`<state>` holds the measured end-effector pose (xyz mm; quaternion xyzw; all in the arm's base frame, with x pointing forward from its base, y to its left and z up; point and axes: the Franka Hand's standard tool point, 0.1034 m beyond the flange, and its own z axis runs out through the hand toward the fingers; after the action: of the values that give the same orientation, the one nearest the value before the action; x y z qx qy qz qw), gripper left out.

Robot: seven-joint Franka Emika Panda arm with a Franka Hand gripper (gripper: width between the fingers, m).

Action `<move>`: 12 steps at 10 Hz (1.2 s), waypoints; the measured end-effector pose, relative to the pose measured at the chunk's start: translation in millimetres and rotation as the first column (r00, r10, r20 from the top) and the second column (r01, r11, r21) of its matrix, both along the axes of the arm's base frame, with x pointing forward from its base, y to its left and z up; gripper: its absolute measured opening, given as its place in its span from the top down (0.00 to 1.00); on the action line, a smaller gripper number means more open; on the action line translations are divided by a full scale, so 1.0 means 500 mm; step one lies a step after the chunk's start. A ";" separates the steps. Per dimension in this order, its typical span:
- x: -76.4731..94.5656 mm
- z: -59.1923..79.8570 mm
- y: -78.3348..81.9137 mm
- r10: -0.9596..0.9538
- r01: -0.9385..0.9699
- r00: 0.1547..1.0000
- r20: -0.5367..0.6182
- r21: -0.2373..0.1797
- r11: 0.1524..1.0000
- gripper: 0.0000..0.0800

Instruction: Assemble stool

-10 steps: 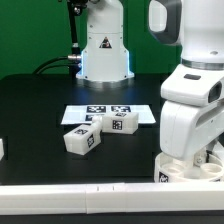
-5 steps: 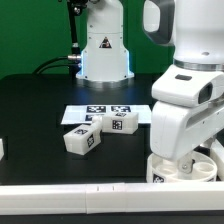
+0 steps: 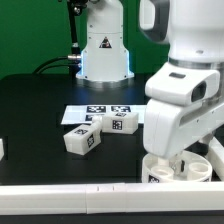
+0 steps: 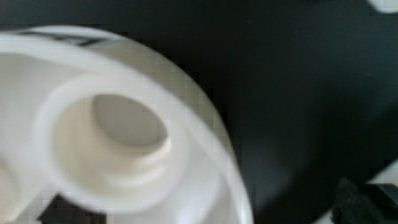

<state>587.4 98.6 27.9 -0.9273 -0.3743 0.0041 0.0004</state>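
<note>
- The jaws stand spread and pinch nothing. In the wrist view one dark fingertip (image 4: 370, 197) shows off to one side, a strip of black lies between it and the white rim, and nothing closes across the middle.
- Right under them is the seat (image 4: 187, 115), round and white, with one of its holes facing straight up at the camera (it is so close that it blurs).
- In the exterior view the seat rests on the black surface (image 3: 40, 110), near and at the exterior view's right. Part of it is hidden behind the arm's bulky white wrist.
- A black-and-white tag (image 3: 153, 177) shows on the seat's side wall, on the part that peeks out toward the exterior view's left.
- The arm (image 3: 190, 95) comes down from the top of the exterior view's right and hangs directly over the seat.
- Well apart from the seat, toward the middle of the surface, lie two chunky white legs. The nearer leg (image 3: 83, 139) and the farther leg (image 3: 120, 122) each show a square tag, and they lie end to end, just beside one another (I cannot tell if they touch).
- The farther leg lies over the near edge of the marker board (image 3: 100, 110), which is flat on the surface.
- A long white rail (image 3: 70, 190) runs along the near edge.
- At the far side stands the robot base (image 3: 105, 50).
</note>
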 end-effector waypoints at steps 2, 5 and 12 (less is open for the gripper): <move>0.002 0.064 -0.004 -0.011 0.011 1.000 0.008 -0.004 1.000 0.19; 0.002 0.071 -0.004 -0.048 0.048 0.999 0.022 -0.001 0.999 0.19; -0.092 0.076 -0.022 -0.285 0.285 0.958 -0.001 -0.003 0.958 0.19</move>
<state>541.3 87.6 65.9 -0.9716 -0.2367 0.0052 0.0002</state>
